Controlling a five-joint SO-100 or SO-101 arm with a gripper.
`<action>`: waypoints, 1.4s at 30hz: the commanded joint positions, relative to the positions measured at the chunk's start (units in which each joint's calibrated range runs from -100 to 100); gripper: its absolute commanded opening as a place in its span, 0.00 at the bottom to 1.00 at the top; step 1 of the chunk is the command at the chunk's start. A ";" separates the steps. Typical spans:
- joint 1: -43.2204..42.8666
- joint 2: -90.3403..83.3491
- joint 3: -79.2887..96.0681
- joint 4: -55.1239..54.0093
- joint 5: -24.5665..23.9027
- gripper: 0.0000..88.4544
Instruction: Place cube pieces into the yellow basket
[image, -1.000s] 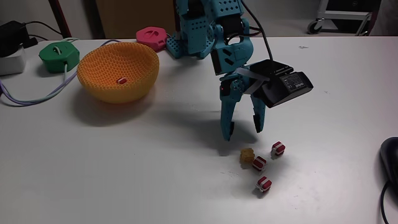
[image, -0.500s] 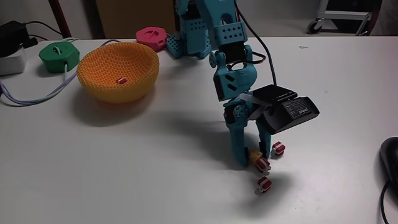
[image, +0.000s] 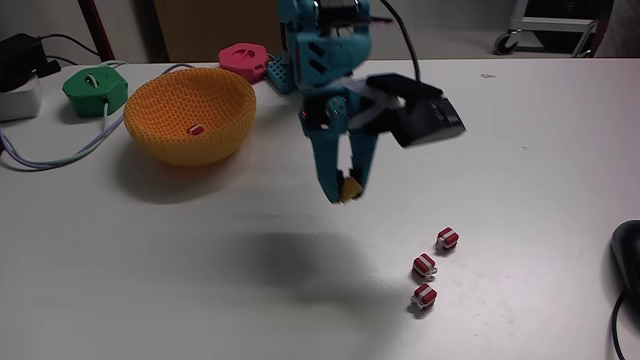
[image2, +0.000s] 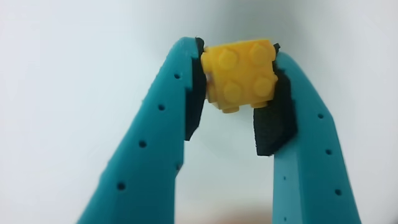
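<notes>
1. While it hangs clear of the table at the centre of the fixed view, the yellow cube sits pinched between the tips of the teal gripper; in the wrist view the studded cube is pressed on both sides by the black pads, studs facing the camera, so the gripper is closed on it.

2. The yellow basket stands in the upper left of the fixed view, well apart from the gripper and up-left of it. That is the relation the coming move appears to turn on: the cube looks set to travel leftward and toward the back of the table before it can be let go over the rim.

3. One red cube in basket already lies on the inner wall of the bowl.

4. Three red cubes on table lie at the lower right of the fixed view, near one another: an upper one, a middle one and a lower one.

5. A green round device sits left of the basket and a pink round device behind it, with a cable running along the table.

6. Judged from this layout, two of five cubes are dealt with or in hand.
</notes>
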 joint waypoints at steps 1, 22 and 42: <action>9.69 -22.83 4.75 16.01 3.13 0.00; 46.50 -46.89 19.68 44.51 17.39 0.56; -7.56 -24.06 28.34 -18.74 -20.81 0.44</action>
